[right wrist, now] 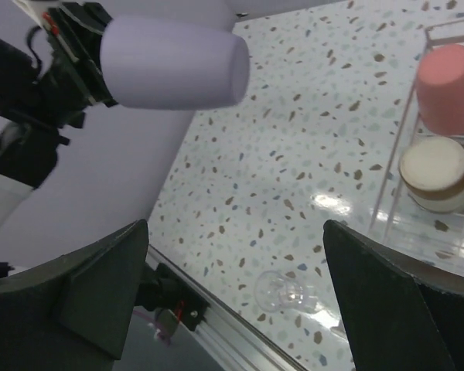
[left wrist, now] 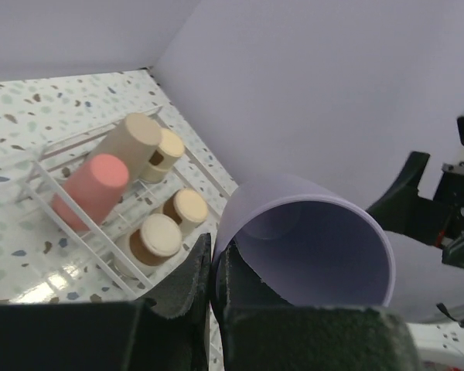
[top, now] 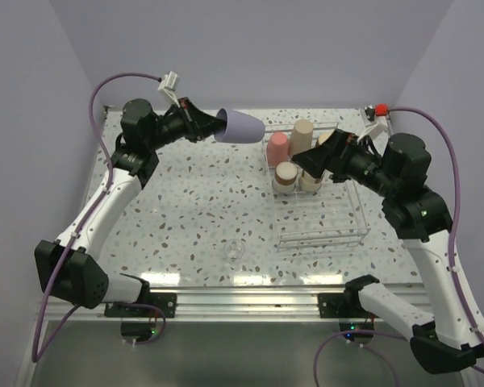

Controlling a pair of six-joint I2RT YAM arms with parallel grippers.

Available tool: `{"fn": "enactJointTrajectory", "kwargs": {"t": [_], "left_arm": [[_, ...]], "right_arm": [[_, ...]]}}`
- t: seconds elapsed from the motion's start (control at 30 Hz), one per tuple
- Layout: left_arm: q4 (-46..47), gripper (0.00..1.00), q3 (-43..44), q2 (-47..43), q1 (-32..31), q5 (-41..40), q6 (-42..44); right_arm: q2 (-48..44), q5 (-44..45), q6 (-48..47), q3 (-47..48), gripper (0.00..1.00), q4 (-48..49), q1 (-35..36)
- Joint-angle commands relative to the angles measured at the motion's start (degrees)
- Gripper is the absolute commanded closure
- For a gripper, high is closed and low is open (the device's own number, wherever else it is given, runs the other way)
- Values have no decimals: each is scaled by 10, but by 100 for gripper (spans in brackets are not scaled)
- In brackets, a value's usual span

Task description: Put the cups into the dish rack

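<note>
Speckled table [top: 194, 210], lavender walls. Your left gripper [top: 208, 126] is clamped on the lavender cup [top: 242, 127] at its rim, holding it sideways in the air near the dish rack [top: 339, 219]. Your right gripper [top: 308, 158] hangs wide open over the pink cup [top: 277, 145], tan cup [top: 302, 133] and beige cups [left wrist: 159, 236], upside down inside.

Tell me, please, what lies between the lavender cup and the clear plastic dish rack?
Only bare speckled tabletop between lavender cup and clear rack, in the right wrist view.

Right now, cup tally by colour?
Lavender cup: 1, in the left tool
Pink cup: 1
Tall tan cup: 1
Short beige cups: 3
Total: 6
Small clear object on the table: unidentifiable, not counted.
</note>
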Motion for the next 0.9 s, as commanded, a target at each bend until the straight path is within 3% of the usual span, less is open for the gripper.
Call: {"fn": "enactJointTrajectory", "kwargs": {"t": [0.0,0.17,0.37,0.53,0.87], "left_arm": [[199,100,-61,-38,-2,107,-103],[256,100,-90,-73,-2,119,-146],[333,100,-110,-93,-2,136,-200],[340,100,-109,-96,-3,142,-207],[381,100,-126,-101,-3,136,-233]], "right_arm": [[16,-91,74,1,2,118,-1],[35,-147,154,-9,2,217,0],[53,-166,190,-17,2,262,1],[63,-170,239,-42,2,335,5],[113,-159,245,-4,2,374,65]]}}
